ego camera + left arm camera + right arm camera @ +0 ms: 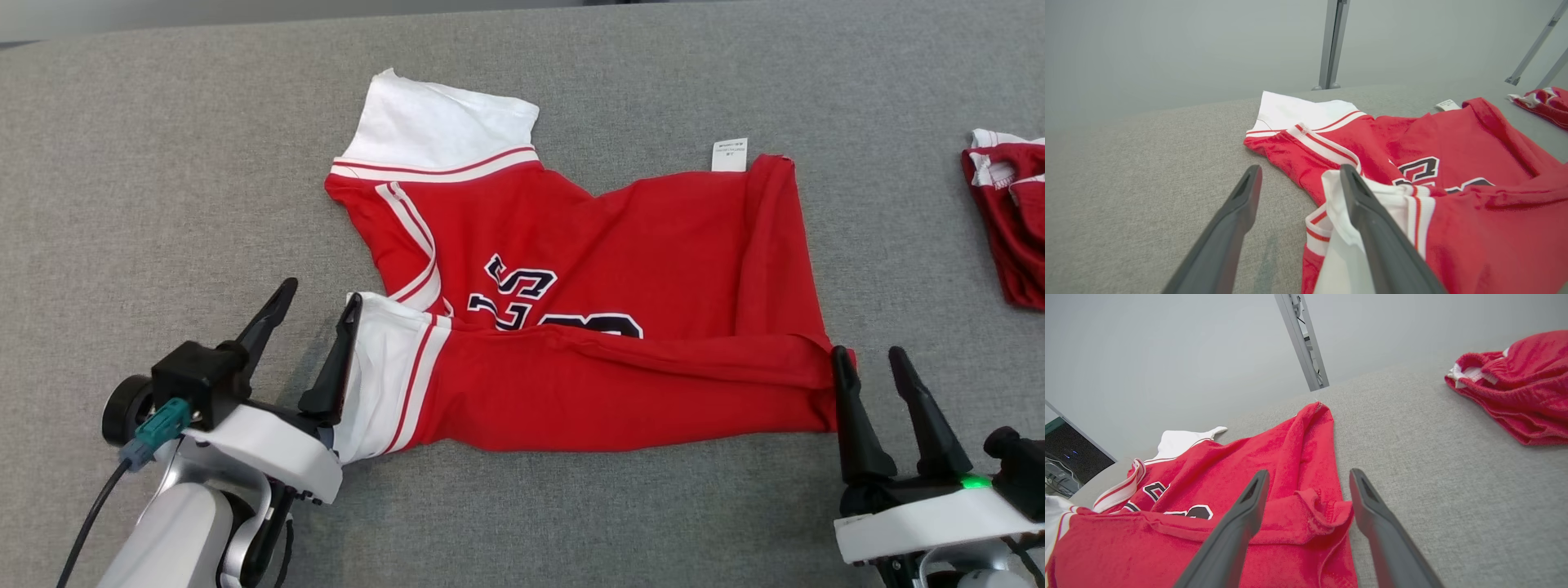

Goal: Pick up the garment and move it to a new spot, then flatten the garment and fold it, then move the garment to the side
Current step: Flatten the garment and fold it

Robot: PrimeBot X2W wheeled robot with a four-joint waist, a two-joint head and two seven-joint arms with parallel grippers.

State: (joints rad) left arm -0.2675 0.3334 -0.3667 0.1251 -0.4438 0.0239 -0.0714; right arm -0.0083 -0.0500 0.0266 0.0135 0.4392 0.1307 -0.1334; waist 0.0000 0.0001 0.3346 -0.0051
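Near edge of the garment [588, 269] lies folded over — left hand [320, 292] and right hand [869, 353] both wide, empty — more folding and moving aside likely remain.

1. A grey fabric surface [122, 163] is carrying everything;
2. a red jersey [637, 261] with white sleeves is lying at its centre, its six o'clock edge folded over;
3. a second red garment [1012, 229] is lying bunched at three o'clock, well apart.
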